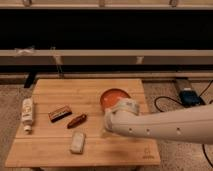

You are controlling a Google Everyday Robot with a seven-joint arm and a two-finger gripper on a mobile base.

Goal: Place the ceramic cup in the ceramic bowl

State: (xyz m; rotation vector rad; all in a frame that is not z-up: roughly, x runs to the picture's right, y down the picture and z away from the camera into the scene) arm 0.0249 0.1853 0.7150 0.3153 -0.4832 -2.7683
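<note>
Reaching for the small plain white ceramic cup looks like the step in hand, though the cup itself doesn't show: the arm covers the spot just in front of the shallow orange-red ceramic bowl [113,96], so it's probably under there. The visible part of the bowl holds no cup, so the task reads as early-ish.

Next move, best guess: get a firm grip on the cup, lift it clear of the bowl's rim, carry it a short way back over the bowl, then set it down gently, since ceramic on ceramic can chip.

The robot's pale arm comes in from the right, low over the wooden worktop [75,92], with the end effector [112,123] at the bowl's near edge. Whether it's wide, narrow or gripping something, can't tell.
</note>
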